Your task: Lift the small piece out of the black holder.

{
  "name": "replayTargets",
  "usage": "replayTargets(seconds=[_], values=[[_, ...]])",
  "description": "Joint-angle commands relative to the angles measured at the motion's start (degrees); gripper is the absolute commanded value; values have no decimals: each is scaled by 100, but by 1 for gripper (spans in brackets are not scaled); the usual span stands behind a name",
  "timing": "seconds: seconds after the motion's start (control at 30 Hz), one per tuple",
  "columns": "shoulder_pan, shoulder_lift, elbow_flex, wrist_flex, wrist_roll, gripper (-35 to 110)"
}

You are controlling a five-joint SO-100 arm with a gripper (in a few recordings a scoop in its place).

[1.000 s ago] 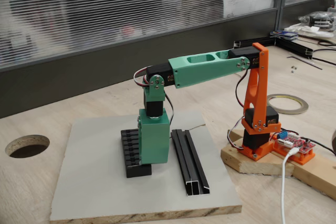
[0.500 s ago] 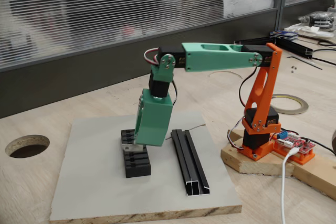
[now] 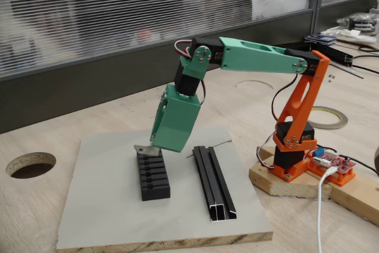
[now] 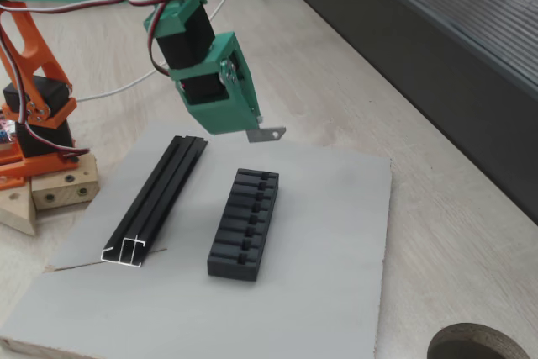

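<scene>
The small piece (image 3: 145,150) (image 4: 269,134), a tiny light-grey angled bracket, hangs in the air above the far end of the black holder. My green gripper (image 3: 154,147) (image 4: 255,129) is shut on it, tilted, with the bracket sticking out from the fingertips. The black holder (image 3: 154,177) (image 4: 245,223), a short slotted block, lies on the grey board (image 3: 100,205) (image 4: 336,241) just below and apart from the bracket. Its slots look bare in both fixed views.
A long thin black channelled rail (image 3: 214,183) (image 4: 156,199) lies on the board beside the holder. The orange arm base (image 3: 291,164) stands on a wooden block off the board. A round hole (image 3: 31,165) is cut in the table; a tape ring (image 3: 324,117) lies behind.
The gripper has risen from the holder's top and swung back, and the grey bracket has come up out of the holder with it.
</scene>
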Motion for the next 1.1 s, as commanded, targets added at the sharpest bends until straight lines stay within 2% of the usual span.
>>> replayTargets(seconds=[0.0,0.47,0.67,1.07], values=[[-18,404,-132,-44,0,7],[0,1107,-141,-62,0,7],[729,1415,-149,-70,0,6],[1213,1925,-149,-79,-9,7]])
